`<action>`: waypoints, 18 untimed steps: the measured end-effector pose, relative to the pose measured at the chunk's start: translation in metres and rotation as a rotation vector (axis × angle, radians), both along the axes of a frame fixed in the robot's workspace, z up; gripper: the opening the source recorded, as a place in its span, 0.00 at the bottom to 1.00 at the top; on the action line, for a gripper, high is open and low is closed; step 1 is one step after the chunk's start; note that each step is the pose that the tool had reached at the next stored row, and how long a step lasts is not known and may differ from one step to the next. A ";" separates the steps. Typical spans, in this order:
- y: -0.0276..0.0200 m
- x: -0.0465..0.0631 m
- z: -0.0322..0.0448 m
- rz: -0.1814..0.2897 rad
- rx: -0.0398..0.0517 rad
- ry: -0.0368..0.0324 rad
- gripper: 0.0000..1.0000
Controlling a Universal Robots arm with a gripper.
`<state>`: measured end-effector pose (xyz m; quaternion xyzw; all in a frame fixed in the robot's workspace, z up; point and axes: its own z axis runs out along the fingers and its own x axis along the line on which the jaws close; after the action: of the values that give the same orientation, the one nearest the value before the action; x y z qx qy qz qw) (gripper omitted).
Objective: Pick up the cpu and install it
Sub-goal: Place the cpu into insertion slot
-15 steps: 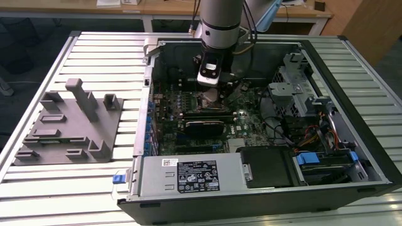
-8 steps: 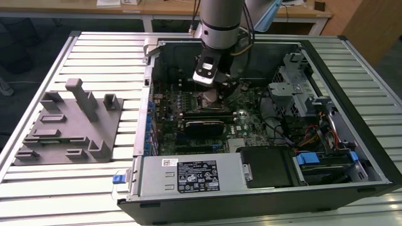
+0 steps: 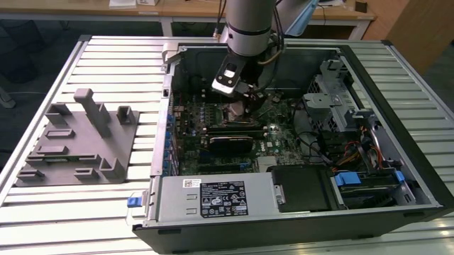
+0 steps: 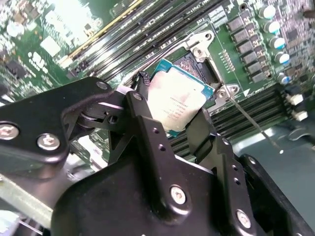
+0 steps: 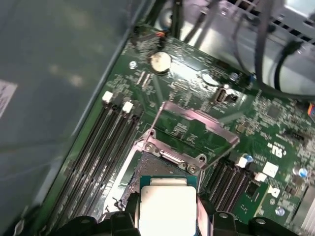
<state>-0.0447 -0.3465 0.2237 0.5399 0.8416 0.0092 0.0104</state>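
Note:
My gripper (image 4: 172,112) is shut on the cpu (image 4: 178,98), a flat square chip with a pale silver top and a teal rim, held by two opposite edges between the black fingers (image 4: 142,105). In both wrist views the chip hangs slightly tilted, close over the open motherboard socket (image 5: 153,169). The socket's metal load plate (image 5: 197,129) is swung up and its lever (image 4: 248,120) is released. In the exterior view the gripper (image 3: 243,100) reaches down inside the open computer case (image 3: 165,138), over the socket (image 3: 236,112).
Memory slots (image 5: 101,147) flank the socket. A thin dark card stands upright just in front of it. Drive cage and cables (image 3: 341,114) fill the exterior view's right of the case, the power supply (image 3: 212,199) its front. A grey fixture (image 3: 78,141) lies on the slatted table.

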 end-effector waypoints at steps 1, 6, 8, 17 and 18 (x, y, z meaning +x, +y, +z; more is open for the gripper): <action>0.0000 0.000 -0.0002 -0.018 0.0000 0.0000 0.55; 0.0000 0.000 -0.0012 -0.109 0.0000 0.0000 0.55; 0.0000 0.000 -0.0016 -0.146 0.0000 0.0000 0.55; 0.0000 0.000 -0.0045 -0.308 0.0001 -0.0001 0.55; 0.0000 0.000 -0.0049 -0.322 0.0001 -0.0001 0.55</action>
<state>-0.0447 -0.3465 0.2188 0.6678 0.7442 0.0075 0.0118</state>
